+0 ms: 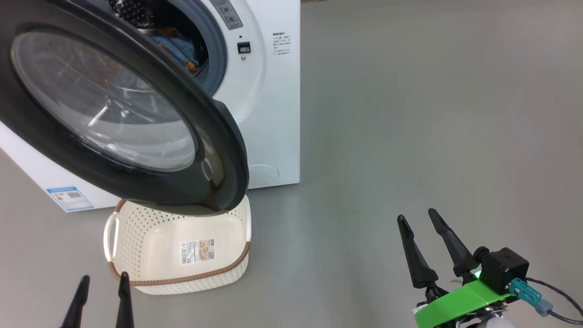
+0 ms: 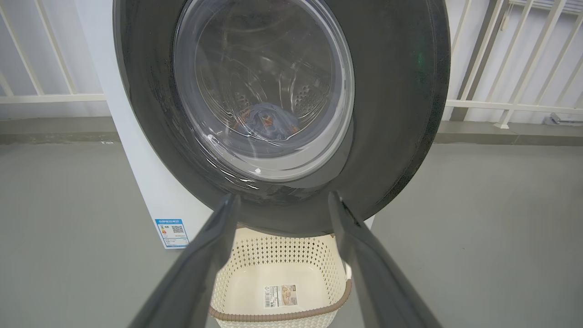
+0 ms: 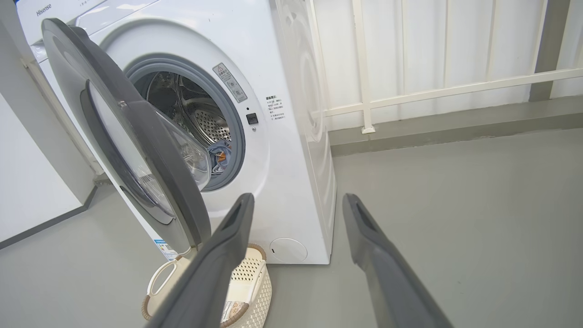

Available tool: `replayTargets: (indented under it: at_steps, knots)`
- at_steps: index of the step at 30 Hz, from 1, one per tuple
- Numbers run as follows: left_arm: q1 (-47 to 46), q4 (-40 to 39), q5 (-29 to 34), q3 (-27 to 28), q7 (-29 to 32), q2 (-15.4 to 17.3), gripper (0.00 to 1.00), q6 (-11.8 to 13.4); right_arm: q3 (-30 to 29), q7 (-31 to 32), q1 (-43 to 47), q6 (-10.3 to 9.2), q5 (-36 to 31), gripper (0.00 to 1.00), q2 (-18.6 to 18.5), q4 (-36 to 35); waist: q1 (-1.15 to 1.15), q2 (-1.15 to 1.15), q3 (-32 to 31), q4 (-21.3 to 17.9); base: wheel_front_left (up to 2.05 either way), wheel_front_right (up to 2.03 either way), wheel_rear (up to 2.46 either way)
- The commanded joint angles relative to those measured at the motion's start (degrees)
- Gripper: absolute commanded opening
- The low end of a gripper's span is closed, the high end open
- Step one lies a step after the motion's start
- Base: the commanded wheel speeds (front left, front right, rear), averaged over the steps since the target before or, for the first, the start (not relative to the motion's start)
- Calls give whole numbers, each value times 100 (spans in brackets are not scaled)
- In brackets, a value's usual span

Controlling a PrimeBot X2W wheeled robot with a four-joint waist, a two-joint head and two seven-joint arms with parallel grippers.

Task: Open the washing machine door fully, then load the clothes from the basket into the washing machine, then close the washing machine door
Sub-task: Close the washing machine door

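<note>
Two of the three steps look done. The door (image 1: 218, 150) stands open ahead of the left pincer (image 1: 104, 277), above the empty basket (image 1: 150, 228). The clothes (image 1: 182, 48) lie inside the washing machine (image 1: 273, 114). Both pincers have their fingers apart and hold nothing; the right pincer (image 1: 416, 215) is well apart from the machine. I judge that only closing the door is left.

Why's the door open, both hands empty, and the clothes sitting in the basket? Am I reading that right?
One thing's off: the basket is empty. The clothes lie inside the washing machine, as the head view shows. The washing machine door is open, and the left hand and right hand are open and empty.
</note>
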Motion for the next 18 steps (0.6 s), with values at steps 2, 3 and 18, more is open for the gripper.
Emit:
replayTargets:
  at_steps: [2,3,18]
  knots:
    - [-61,-98,116,212,-45,17,100,52,162,-68,6,35,-64,100,16,-154,0,0,-28,-7,0,0,0]
    - [-49,-92,128,217,-45,8,100,57,164,-68,12,35,-65,100,14,-154,0,0,-38,-7,0,0,0]
    - [83,-162,222,191,-46,-38,100,153,158,-68,49,35,-85,100,17,-144,0,0,-78,14,0,0,0]
